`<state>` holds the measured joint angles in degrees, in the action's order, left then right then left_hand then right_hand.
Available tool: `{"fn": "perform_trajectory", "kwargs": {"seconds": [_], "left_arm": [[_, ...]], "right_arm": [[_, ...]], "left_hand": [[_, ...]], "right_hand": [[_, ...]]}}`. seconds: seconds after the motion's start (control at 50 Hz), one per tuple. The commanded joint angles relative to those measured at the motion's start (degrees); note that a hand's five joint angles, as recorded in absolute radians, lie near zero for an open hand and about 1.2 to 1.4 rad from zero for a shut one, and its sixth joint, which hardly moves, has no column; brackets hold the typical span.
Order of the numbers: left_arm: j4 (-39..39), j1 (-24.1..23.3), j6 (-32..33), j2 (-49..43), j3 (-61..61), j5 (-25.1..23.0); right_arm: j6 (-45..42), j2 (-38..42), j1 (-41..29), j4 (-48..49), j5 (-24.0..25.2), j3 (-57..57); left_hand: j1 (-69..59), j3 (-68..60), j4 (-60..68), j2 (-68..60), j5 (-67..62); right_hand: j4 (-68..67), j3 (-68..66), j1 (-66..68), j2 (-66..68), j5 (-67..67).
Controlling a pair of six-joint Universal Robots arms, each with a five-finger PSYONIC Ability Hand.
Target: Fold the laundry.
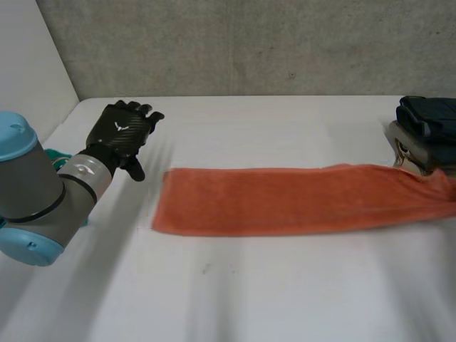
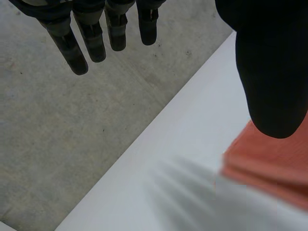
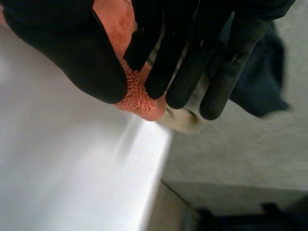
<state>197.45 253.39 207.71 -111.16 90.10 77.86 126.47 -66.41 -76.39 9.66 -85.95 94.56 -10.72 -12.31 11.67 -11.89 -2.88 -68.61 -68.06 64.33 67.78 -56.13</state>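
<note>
An orange towel (image 1: pixel 285 199), folded into a long strip, lies across the white table (image 1: pixel 249 299); its right end runs out past the head view's right side. My left hand (image 1: pixel 122 135) hovers open above the table just off the towel's left end, touching nothing. In the left wrist view its fingers (image 2: pixel 91 43) are straight and spread, and the towel's corner (image 2: pixel 269 163) lies beyond the thumb. In the right wrist view my right hand (image 3: pixel 72 53) pinches the towel's end (image 3: pixel 139 98) between thumb and fingers, near the table's edge.
A stack of dark folded clothes (image 1: pixel 427 128) sits at the table's right side, just behind the towel's right end; it shows beyond the right hand's fingertips (image 3: pixel 260 82). A green item (image 1: pixel 60 158) peeks out behind the left arm. A grey wall backs the table.
</note>
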Motion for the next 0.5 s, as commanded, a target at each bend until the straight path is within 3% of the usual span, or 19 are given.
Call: {"fn": "perform_trajectory", "kwargs": {"seconds": [0.02, 0.22, 0.24, 0.4, 0.5], "left_arm": [[-0.23, 0.53, -1.43, 2.52, 1.92, -0.17], [-0.23, 2.81, -4.77, 5.86, 3.67, -0.08], [-0.23, 2.99, -4.86, 6.13, 3.85, -0.08], [-0.14, 3.87, -4.86, 7.54, 7.10, -0.17], [0.30, 4.05, -4.86, 7.27, 8.16, -0.17]], "right_arm": [[-7.38, -1.00, -4.25, 1.67, 0.69, -1.39], [-5.79, -0.74, -32.13, 12.91, 6.14, -5.78], [-6.05, 0.48, -36.85, 14.75, 7.88, -7.09], [-7.37, 15.84, -55.24, 18.99, 14.57, -17.28], [-8.96, 24.65, -59.48, 19.08, 15.81, -22.30]], "left_hand": [[0.72, 2.31, -1.67, 1.89, 2.88], [0.72, 2.31, -1.67, 1.89, 2.88], [0.72, 2.31, -1.67, 1.89, 2.88], [0.72, 2.31, -1.67, 1.89, 2.88], [0.72, 2.31, -1.67, 1.89, 2.88]], "right_hand": [[-11.39, -11.94, 15.67, 12.22, -13.87], [-11.39, -11.94, 15.67, 12.22, -13.87], [-11.39, -11.94, 15.67, 12.22, -13.87], [-11.39, -11.94, 15.67, 12.22, -13.87], [-11.39, -11.94, 15.67, 12.22, -13.87]]}}
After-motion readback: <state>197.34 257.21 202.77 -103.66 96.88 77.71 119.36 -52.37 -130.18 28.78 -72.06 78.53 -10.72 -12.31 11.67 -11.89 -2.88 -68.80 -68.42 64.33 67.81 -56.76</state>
